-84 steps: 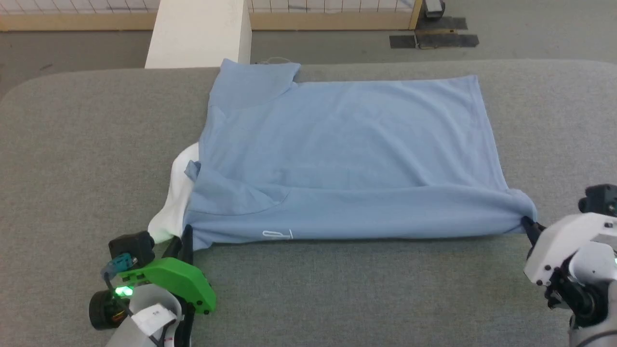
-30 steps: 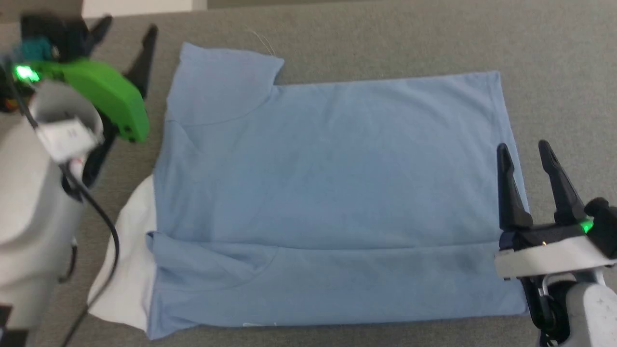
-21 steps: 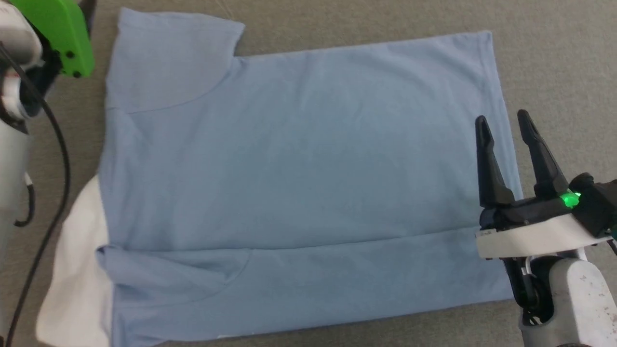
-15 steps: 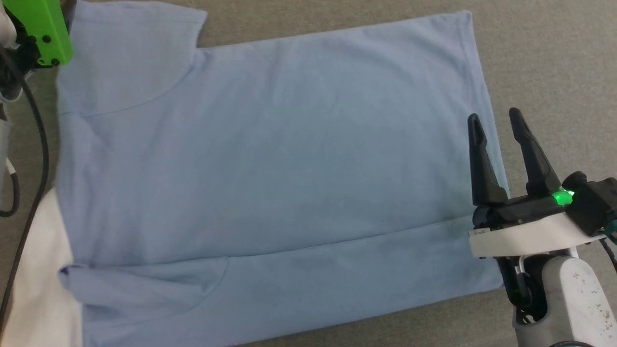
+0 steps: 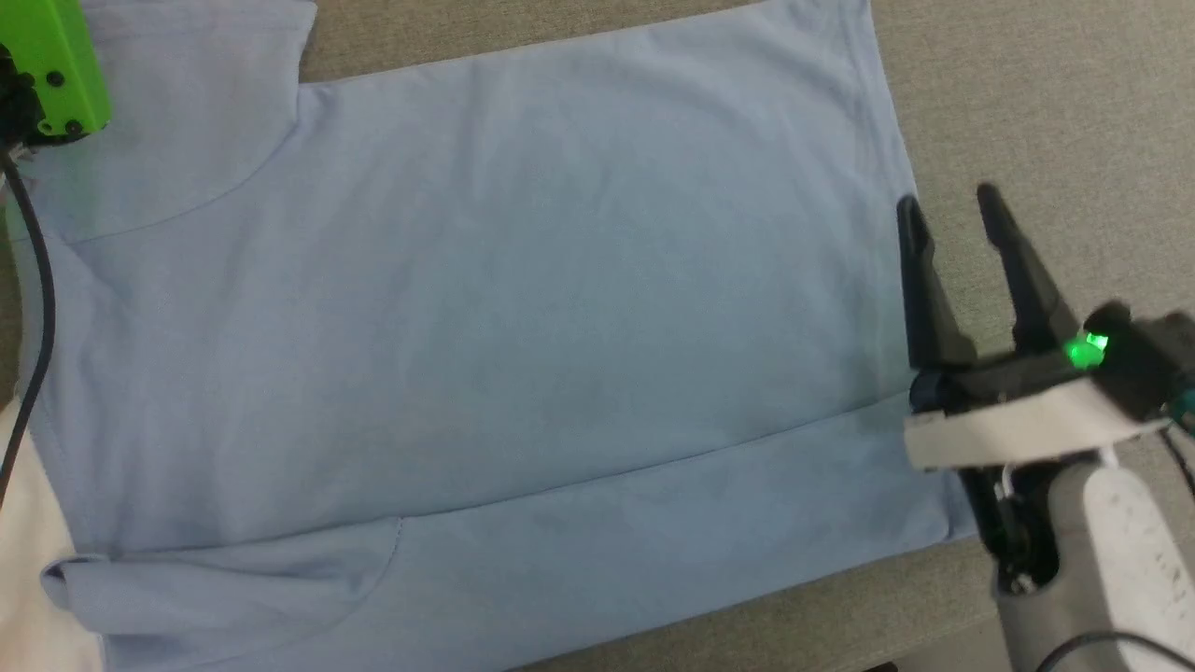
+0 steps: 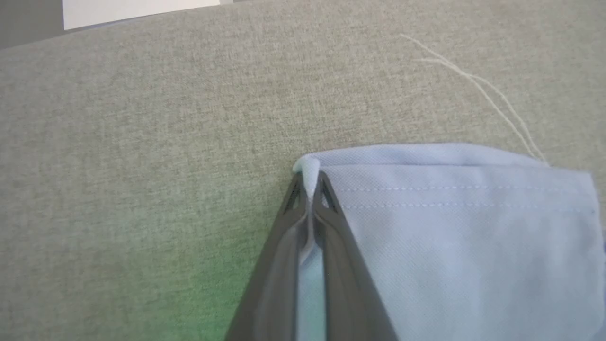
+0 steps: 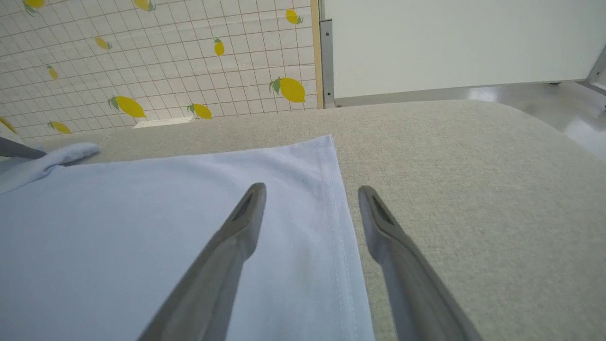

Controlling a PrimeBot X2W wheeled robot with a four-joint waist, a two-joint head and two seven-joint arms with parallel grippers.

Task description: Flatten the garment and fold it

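light-blue shirt (image 5: pixel 485 308) lies flat on the grey counter (image 5: pixel 1046 93), near edge already folded in; flattening looks done, more folds left. left gripper (image 6: pixel 310 185) fingers clamped on its far sleeve corner; right gripper (image 5: pixel 948 201) fingers spread wide, empty, straddling the hem.

It looks like an indoor test room. A broad surface (image 7: pixel 473 189) covered in grey fabric stands before a grid-patterned wall (image 7: pixel 165 57) printed with lemons, beside a plain white panel (image 7: pixel 450 42) and a glossy pale floor (image 7: pixel 558 109).
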